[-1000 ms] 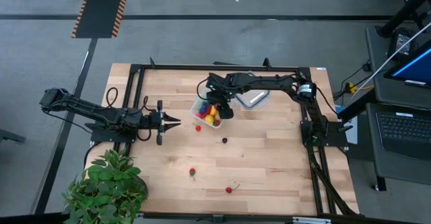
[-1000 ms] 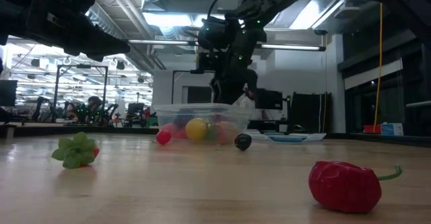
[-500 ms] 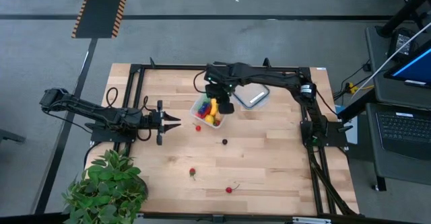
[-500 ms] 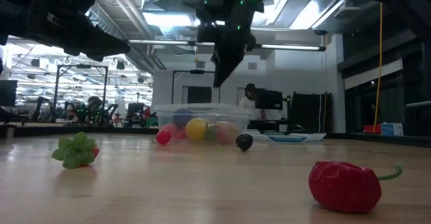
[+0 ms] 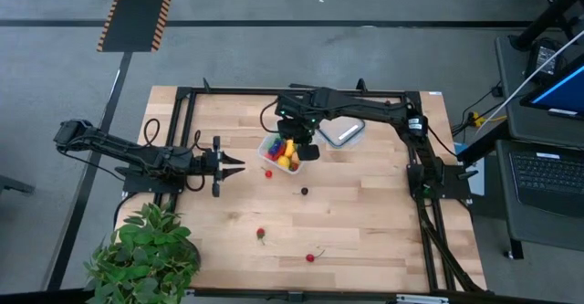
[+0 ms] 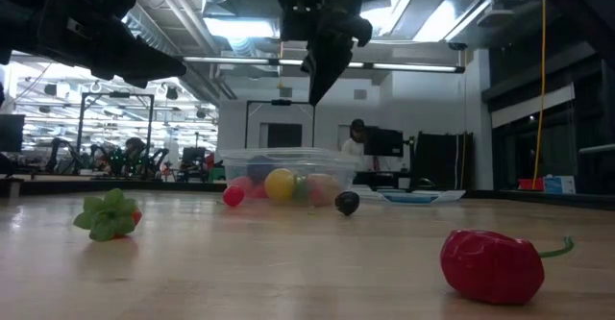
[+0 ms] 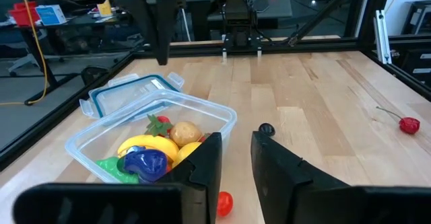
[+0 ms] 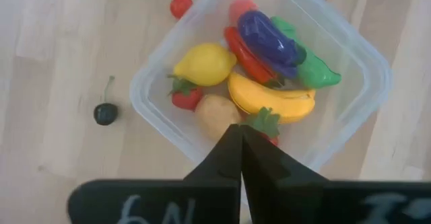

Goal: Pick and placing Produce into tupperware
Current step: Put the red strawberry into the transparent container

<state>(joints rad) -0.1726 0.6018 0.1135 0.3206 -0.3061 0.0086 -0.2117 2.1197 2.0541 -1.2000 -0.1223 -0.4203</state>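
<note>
I have the right gripper [image 8: 240, 158] hanging above the tupperware [image 5: 273, 143], its jaws pressed together and empty. The tub sits on the counter [image 5: 365, 222] already holding a banana, lemon, potato, strawberry and other Produce [image 8: 269, 96].

What decides my next move is the loose pieces outside the tub. A small red piece [image 5: 268, 172] lies just beside the tupperware, on the side facing the left arm. A dark cherry [image 5: 304, 192] lies near the tub toward the plant-side edge of the counter. Two more, a red-and-green piece [image 5: 261, 235] and a red cherry with stem [image 5: 310, 257], lie well apart from the tub, farther that same way.

The left gripper [image 5: 234, 165] hovers beside the tub, tips pointing at it. Its jaws show a narrow gap in the left wrist view and hold nothing. The small red piece lies just ahead of them and slightly toward the plant [image 5: 146, 249], so I judge the left arm nearer to it. The dark cherry looks about equally reachable by either arm.
</note>
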